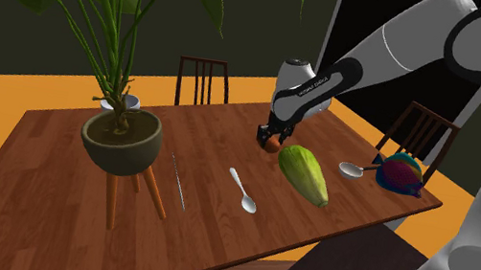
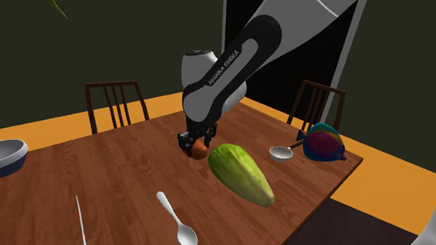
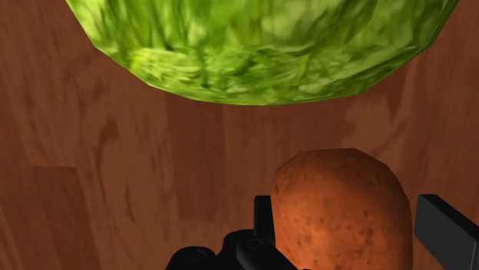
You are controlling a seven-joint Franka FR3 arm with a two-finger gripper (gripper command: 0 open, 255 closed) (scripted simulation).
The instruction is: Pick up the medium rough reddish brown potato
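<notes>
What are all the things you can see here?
table: one, brown wood, under everything
potato: one, reddish brown, between the jaws
gourd: one, green, beside the potato
spoons: two, silver, one mid-table, one by the fish
fish: one, many-coloured, table corner
plant: one, green, dark pot on legs, shoulder view's left
rod: one, thin, grey, between plant and spoon
bowl: one, grey, second exterior view's left
chairs: two, dark, at the table's edges
arm: one, white, over the table
jaws: black, either side of the potato

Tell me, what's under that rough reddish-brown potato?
The brown wooden table; the rough reddish-brown potato rests on it, between the open fingers of the black end effector. The spot beneath the potato is covered.
</notes>
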